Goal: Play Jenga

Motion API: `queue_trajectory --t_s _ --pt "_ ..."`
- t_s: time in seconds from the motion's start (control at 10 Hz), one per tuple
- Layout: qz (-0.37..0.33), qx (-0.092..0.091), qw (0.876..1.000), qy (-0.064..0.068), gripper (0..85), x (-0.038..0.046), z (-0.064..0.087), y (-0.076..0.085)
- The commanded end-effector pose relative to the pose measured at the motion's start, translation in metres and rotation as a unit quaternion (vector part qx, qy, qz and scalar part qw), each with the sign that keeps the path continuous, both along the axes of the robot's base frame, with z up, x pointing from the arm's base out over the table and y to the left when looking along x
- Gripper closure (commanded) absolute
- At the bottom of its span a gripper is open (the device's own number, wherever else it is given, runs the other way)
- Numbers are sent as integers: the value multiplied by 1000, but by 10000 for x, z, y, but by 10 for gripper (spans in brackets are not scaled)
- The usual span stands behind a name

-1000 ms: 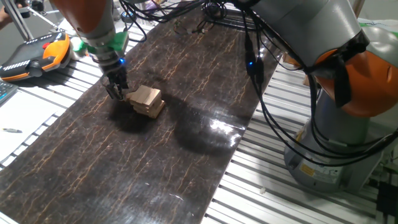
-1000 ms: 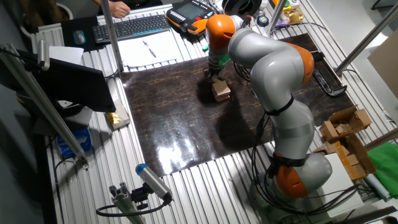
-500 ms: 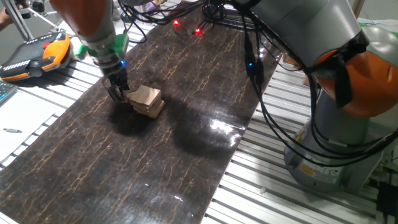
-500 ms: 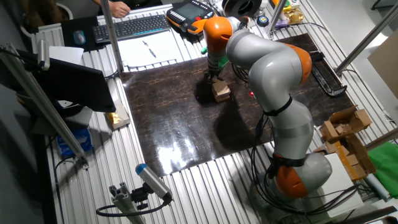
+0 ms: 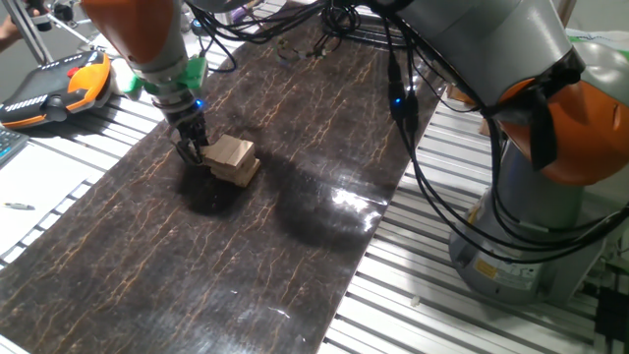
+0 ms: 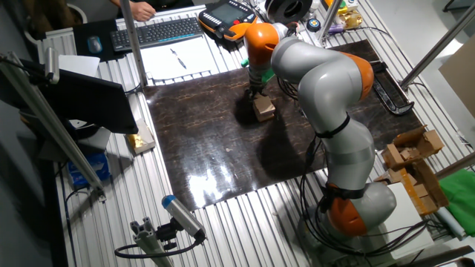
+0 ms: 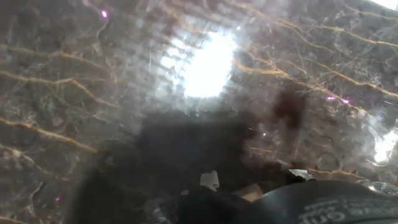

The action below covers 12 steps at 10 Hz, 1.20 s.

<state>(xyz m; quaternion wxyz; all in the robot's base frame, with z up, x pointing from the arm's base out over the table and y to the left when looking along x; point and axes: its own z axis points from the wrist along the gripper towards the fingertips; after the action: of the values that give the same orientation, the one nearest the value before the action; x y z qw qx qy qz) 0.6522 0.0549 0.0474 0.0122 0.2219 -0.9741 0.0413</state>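
Observation:
The Jenga stack (image 5: 233, 160) is a small pile of pale tan blocks laid crosswise on the dark marbled mat (image 5: 295, 256). It also shows in the other fixed view (image 6: 263, 109). My gripper (image 5: 196, 153) stands low at the stack's left side, fingertips apart and against its upper blocks; it also shows in the other fixed view (image 6: 255, 95). It holds nothing. The hand view is blurred, with the mat close up and small tan bits (image 7: 209, 180) at the bottom edge.
An orange and black teach pendant (image 5: 59, 87) lies left of the mat. A keyboard (image 6: 156, 31) and paper (image 6: 178, 58) lie in front of it. The arm's base (image 5: 531, 236) and cables (image 5: 413, 118) stand at the right. More wooden blocks (image 6: 412, 159) lie far right.
My gripper has shifted slightly right and down, closer against the stack's left side. The stack looks unmoved.

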Motion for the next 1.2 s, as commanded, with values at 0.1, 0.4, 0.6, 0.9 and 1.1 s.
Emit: queue_trajectory --t_s 0.1,0.4,0.6,0.9,1.1 --pt "0 0 1000 2 310 -4 -13 -22" --pt "0 -1 1000 4 370 -22 1 -20" --pt "0 -1 1000 5 400 -22 6 -22" --pt "-1 0 1000 9 473 -20 8 -23" --pt "-1 1 1000 13 523 -11 12 -28"
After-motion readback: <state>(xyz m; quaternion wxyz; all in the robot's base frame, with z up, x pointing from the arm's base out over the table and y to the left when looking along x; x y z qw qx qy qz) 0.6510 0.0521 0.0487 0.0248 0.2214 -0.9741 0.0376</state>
